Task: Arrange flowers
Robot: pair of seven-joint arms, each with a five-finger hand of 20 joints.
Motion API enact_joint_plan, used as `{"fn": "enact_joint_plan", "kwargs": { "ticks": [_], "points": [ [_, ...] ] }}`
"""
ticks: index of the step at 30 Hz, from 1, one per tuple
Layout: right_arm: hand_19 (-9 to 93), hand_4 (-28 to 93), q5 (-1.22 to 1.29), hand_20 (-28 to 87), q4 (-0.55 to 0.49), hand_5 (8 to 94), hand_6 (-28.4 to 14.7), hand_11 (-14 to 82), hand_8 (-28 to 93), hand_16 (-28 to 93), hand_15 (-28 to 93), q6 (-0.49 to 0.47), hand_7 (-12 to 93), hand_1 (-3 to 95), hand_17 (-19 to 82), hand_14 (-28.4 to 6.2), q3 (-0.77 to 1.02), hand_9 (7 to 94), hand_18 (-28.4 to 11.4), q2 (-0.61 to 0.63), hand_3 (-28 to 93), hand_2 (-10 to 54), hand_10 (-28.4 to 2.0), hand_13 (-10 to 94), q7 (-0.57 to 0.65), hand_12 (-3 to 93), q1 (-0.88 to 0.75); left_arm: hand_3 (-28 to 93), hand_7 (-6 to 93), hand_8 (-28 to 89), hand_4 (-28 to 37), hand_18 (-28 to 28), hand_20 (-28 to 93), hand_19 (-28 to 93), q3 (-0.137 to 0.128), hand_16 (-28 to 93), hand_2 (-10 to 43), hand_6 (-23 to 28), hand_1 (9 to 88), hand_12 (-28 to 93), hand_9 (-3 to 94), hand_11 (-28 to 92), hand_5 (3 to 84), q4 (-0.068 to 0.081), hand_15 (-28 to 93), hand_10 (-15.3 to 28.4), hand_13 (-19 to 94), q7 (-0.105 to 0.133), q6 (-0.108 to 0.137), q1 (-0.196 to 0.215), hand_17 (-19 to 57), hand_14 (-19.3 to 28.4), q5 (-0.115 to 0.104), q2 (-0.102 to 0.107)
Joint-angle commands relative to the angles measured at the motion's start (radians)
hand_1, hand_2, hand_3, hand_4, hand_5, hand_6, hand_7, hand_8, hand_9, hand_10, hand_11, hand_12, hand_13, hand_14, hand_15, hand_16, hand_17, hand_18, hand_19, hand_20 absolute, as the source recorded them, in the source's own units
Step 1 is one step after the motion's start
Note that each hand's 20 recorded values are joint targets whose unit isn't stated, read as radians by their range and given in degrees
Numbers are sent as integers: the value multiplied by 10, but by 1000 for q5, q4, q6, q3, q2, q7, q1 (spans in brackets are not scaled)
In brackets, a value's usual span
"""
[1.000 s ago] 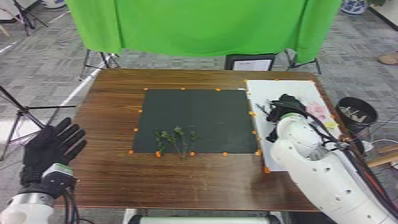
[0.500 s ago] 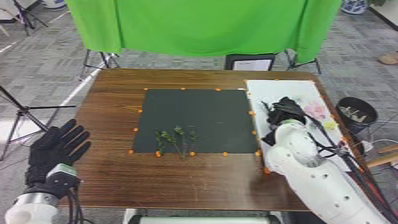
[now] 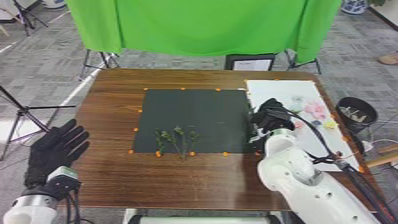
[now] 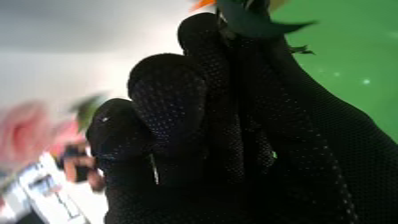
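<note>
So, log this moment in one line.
Right hand: pinching leafy stem, by dark mat's right edge | left hand: open, left of mat | green sprigs: on mat | pink flowers: on white board

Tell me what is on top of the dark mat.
A few green leafy stems lie on the dark mat, by its near edge. The right hand covers part of the mat's right edge, so whatever is beneath the hand there can't be seen.
</note>
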Motion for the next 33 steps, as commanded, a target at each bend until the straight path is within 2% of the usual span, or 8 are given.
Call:
{"fn": "enact_joint_plan", "kwargs": {
  "ticks": [1, 8, 9, 13, 15, 21, 24, 33],
  "points": [
    [932, -194, 114, 342, -76, 773, -10, 120, 136, 334, 532, 46, 406, 507, 522, -62, -60, 898, -207, -105, 794, -95, -93, 860, 63, 427, 23, 755, 132, -81, -264, 165, 96, 387, 11, -58, 117, 105, 266, 130, 332, 203, 408, 4, 357, 171, 215, 1, -6, -50, -84, 169, -4, 22],
    [932, -205, 61, 345, -52, 753, -15, 120, 135, 312, 546, 14, 411, 520, 517, -69, -118, 877, -210, -153, 783, -95, -100, 844, 97, 417, 18, 753, 131, -81, -265, 165, 95, 386, 27, -57, 117, 105, 268, 130, 333, 203, 408, 9, 359, 171, 216, 0, -2, -83, -83, 169, -8, 31],
    [932, -204, 58, 344, -52, 751, -16, 120, 136, 310, 547, 6, 412, 520, 516, -70, -118, 877, -211, -159, 782, -95, -101, 844, 101, 415, 15, 754, 131, -81, -265, 165, 95, 387, 28, -57, 117, 105, 267, 130, 333, 203, 408, 9, 360, 172, 216, -6, -4, -84, -84, 169, -9, 29],
    [932, -206, 34, 340, -43, 748, -17, 123, 133, 304, 549, -42, 414, 524, 513, -73, -124, 873, -213, -162, 775, -95, -103, 839, 101, 413, 9, 754, 131, -81, -264, 165, 95, 386, 33, -58, 117, 105, 268, 130, 334, 204, 409, 10, 360, 171, 216, 6, -11, -84, -84, 168, -30, 25],
    [932, -208, 28, 336, -37, 743, -18, 124, 132, 301, 551, -50, 416, 525, 509, -76, -119, 870, -215, -163, 772, -95, -104, 836, 124, 414, 4, 754, 132, -81, -264, 165, 95, 386, 32, -59, 116, 104, 269, 130, 333, 204, 408, 11, 357, 171, 217, -1, -5, -86, -84, 168, -23, 21],
    [932, -219, -36, 320, -29, 735, -32, 121, 107, 290, 551, -94, 394, 516, 499, -84, -111, 857, -221, -148, 759, -95, -110, 825, 139, 403, -15, 752, 135, -81, -265, 166, 96, 386, 16, -58, 120, 104, 271, 131, 338, 207, 411, 3, 359, 171, 218, -7, 18, -71, -84, 169, -19, 14],
    [930, -229, -74, 296, -23, 729, -40, 114, 75, 281, 544, -103, 358, 519, 490, -88, -107, 843, -222, -147, 756, -95, -115, 815, 136, 384, -22, 753, 135, -82, -267, 166, 96, 386, 10, -59, 124, 105, 272, 129, 339, 208, 412, 5, 360, 171, 218, 1, 0, -62, -84, 170, -24, 10],
    [932, -227, -86, 274, -51, 710, -55, 174, 20, 270, 544, -131, 241, 481, 481, -93, -88, 804, -227, -147, 758, -95, -132, 806, 134, 316, -47, 754, 135, -83, -266, 166, 95, 387, 6, -59, 124, 104, 272, 128, 339, 209, 413, -5, 360, 171, 219, 13, 11, -35, -84, 169, -41, 1]
  ]
}}
